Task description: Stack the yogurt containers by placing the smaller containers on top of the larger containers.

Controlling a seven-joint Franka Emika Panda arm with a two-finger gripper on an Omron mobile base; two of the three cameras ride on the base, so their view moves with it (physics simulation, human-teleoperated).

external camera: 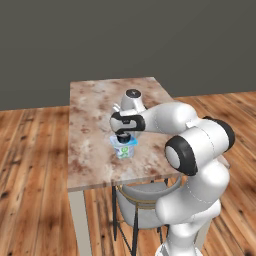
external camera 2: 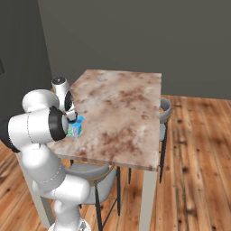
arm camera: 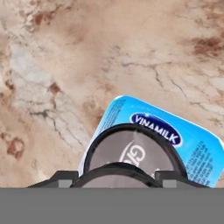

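The gripper (external camera: 125,135) is holding a small dark round cup (arm camera: 133,155), jaws clamped on its sides, right over the square blue-lidded tub (arm camera: 192,140) near the bench (external camera: 95,100) front edge. Cup is probably light, stiff, slick; grasping its sides suits.

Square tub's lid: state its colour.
Light blue lid with white lettering, clearest in the hand view.
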